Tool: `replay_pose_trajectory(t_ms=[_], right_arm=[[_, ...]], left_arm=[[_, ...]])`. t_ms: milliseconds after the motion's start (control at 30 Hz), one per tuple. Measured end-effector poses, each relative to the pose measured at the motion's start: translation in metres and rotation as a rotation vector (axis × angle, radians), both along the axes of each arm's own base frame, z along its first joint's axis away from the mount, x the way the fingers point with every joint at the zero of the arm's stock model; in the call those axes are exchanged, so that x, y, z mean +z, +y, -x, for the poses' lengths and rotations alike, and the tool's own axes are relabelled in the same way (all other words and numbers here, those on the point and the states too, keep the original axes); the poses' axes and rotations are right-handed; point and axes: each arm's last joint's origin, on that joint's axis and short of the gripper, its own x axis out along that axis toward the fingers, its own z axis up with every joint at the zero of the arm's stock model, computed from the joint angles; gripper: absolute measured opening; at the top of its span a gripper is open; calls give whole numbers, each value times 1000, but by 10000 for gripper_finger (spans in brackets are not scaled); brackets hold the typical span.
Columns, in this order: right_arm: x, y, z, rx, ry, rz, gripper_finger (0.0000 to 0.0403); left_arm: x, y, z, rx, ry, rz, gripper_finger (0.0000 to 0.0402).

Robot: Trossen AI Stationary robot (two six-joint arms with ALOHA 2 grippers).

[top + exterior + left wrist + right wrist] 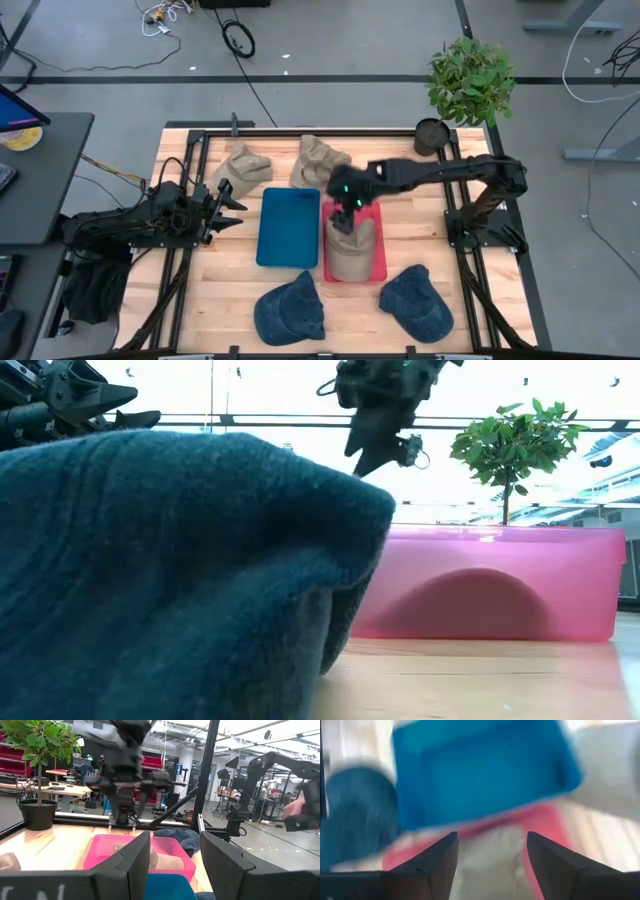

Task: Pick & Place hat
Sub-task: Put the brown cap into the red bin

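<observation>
Nearest edge of the wooden table (230, 300): two dark blue denim hats, the left blue hat (290, 310) and the right blue hat (416, 302), well apart; one of them fills the low view up close, can't tell which. Just behind and between them, the pink bin (377, 262) with a beige hat (350, 255) lying inside it; low view shows the hat as a rounded shadow through the bin wall. Blue bin (288, 228) sits right beside the pink one, on its left, touching or almost. Right gripper (345, 215) hangs over the far end of the pink bin, above the beige hat in the bin, fingers spread apart with nothing between them; its wrist view looks down past both open fingers (437, 860) onto the beige hat, pink rim and blue bin, blurred. Low view shows that gripper up off the bin, clear of it. Left gripper (228, 203) waits at the table's left side, near the blue bin, pointing across toward the bins, fingers (132, 865) parted and holding nothing. Farther back, two more beige hats on the table: the left beige hat (240, 166) and the middle beige hat (318, 160), near each other. Far right corner: potted plant (468, 85) in a dark pot at the table edge.
</observation>
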Motion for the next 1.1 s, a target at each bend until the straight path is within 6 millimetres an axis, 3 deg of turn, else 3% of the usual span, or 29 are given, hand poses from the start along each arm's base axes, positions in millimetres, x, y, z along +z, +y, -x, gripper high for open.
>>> replay_pose_trajectory(t_ms=[167,467,667,867,1100], right_arm=[[6,-48,-2,-148,-74,-5,238],[8,-106,10,-266,-115,39,238],[3,-129,12,-244,-124,76,238],[-30,-149,0,-211,-85,37,238],[-51,-164,-9,-180,-60,118,238]], left_arm=[[0,0,0,0,0,0,177],[0,0,0,0,0,0,177],[0,0,0,0,0,0,177],[0,0,0,0,0,0,177],[0,0,0,0,0,0,177]])
